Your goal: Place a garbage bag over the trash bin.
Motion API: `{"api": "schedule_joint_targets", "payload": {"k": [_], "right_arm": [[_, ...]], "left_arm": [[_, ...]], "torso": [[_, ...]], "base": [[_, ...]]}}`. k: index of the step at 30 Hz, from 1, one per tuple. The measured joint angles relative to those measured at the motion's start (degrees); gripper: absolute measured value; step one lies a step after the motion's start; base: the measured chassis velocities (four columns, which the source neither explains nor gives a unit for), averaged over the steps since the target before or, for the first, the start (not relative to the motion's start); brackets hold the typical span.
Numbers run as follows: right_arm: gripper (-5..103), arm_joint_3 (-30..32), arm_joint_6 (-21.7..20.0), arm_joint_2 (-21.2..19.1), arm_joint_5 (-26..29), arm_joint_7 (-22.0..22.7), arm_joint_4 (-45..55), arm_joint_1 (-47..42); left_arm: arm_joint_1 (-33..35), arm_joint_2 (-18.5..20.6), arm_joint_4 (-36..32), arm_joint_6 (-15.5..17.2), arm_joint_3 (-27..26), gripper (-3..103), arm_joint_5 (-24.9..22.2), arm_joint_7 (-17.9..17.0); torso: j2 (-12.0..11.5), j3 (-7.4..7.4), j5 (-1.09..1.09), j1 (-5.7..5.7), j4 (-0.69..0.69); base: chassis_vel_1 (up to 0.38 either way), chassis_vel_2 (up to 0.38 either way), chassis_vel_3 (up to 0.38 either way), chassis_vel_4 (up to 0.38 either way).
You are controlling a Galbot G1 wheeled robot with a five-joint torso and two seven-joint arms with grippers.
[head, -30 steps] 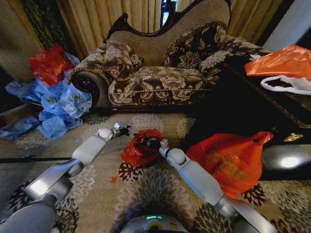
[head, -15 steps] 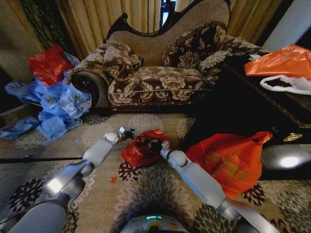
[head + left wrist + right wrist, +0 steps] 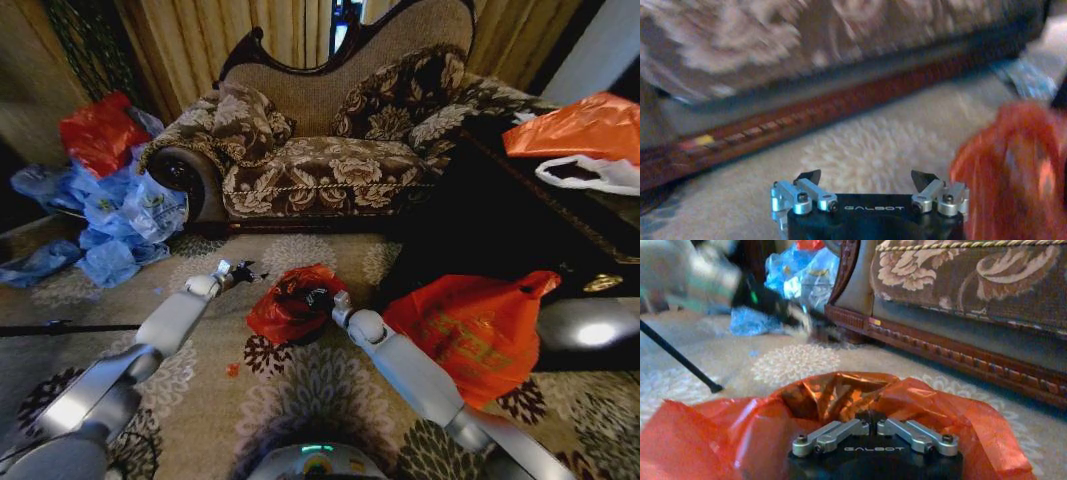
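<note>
My right gripper (image 3: 872, 426) is pinched shut on the garbage bag (image 3: 290, 303), which drapes over the trash bin (image 3: 312, 334) on the carpet (image 3: 320, 385) just before the sofa (image 3: 330, 140). My left gripper (image 3: 872, 176) hangs spread and empty just beside the bag's sofa-side edge. To seat it well, I judge the left should catch that loose edge and pull opposite the right.

trash bin hidden under the garbage bag (image 3: 290, 305); only a dark patch shows at the bag's top. right gripper (image 3: 871, 428) fingertips buried in the bag's folds. left wrist view blurred; bag (image 3: 1013, 170) cut off by that view's edge beside left gripper (image 3: 870, 177).
</note>
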Motion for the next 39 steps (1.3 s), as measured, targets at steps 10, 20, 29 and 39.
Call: {"api": "schedule_joint_targets", "payload": {"k": [10, 20, 29, 39], "right_arm": [[0, -3.9, -5.5, 0.4, -2.2, 1.1, -2.6, 3.5], [0, -15.8, -15.8, -0.2, -1.9, -2.1, -1.8, 13.8], [0, -24.5, -16.9, 0.0, -1.8, -6.3, -7.0, 23.1], [18, -26.4, -16.9, 0.5, -1.3, -6.1, -7.1, 23.9]], "left_arm": [[9.8, 6.3, -25.4, 8.1, -8.1, 98, -18.0, -17.3], [12.7, 7.0, -32.8, 10.8, -11.7, 99, -21.9, -22.1], [13.1, 5.9, -35.6, 11.6, -14.1, 100, -23.4, -26.0], [14.4, 6.6, -36.9, 11.4, -17.1, 100, -24.7, -27.8]], "torso": [[0.0, 0.0, 0.02, 0.0, -0.01], [0.0, 0.0, 0.01, 0.0, 0.01], [0.0, 0.0, 0.01, 0.01, 0.01], [0.0, 0.0, 0.01, 0.0, 0.02]], "base": [[0.0, 0.0, 0.0, 0.0], [0.0, 0.0, 0.0, 0.0], [0.0, 0.0, 0.0, 0.0], [0.0, 0.0, 0.0, 0.0]]}}
